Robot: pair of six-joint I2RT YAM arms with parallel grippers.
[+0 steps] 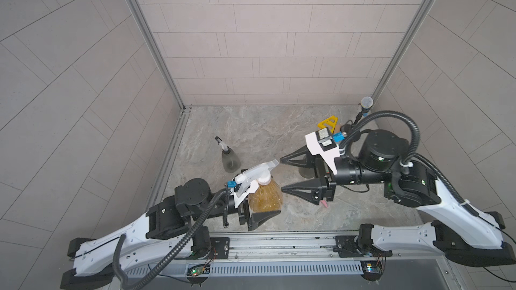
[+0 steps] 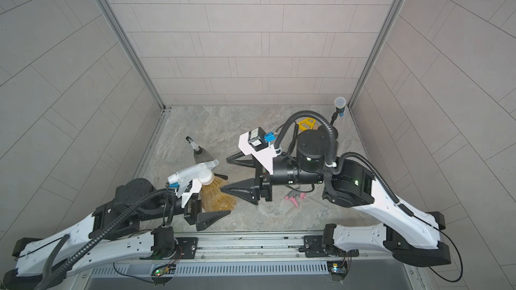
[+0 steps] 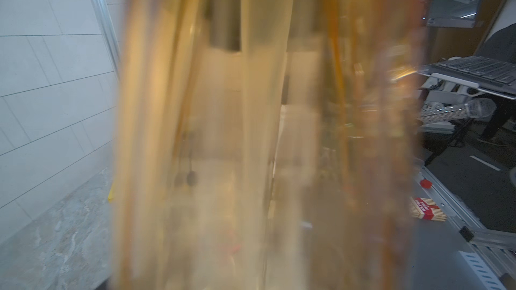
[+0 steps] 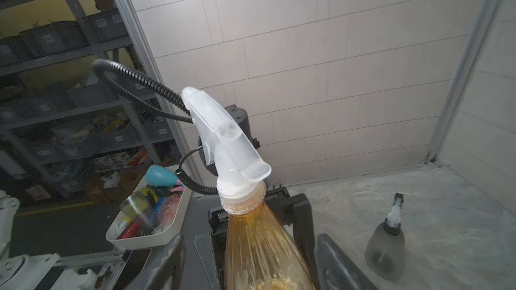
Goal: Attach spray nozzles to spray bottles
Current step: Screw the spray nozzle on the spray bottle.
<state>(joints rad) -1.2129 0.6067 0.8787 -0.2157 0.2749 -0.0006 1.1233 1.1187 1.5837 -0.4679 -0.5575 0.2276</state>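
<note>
My left gripper (image 2: 227, 194) is clamped on the belly of the amber bottle (image 1: 265, 198), which stands upright near the front edge of the table (image 1: 251, 124). The translucent nozzle (image 1: 255, 172) sits on the bottle's neck. My right gripper (image 1: 281, 174) hangs just beside that nozzle, fingers spread wide and touching nothing. A second grey bottle (image 1: 306, 173) is half hidden under its far finger. In a top view my right wrist covers all but the pink tip of the grey-and-pink nozzle (image 1: 324, 204), which lies on the table. Farther back, a grey bottle (image 1: 230, 160) stands apart with the white-and-black nozzle (image 1: 220, 142) on it. A microphone (image 1: 366, 102) and a yellow piece (image 1: 329, 124) crowd the back corner. Off the table, a white tray (image 4: 145, 235) holds a clear jar and coloured oddments. I cannot tell what the amber bottle holds.
</note>
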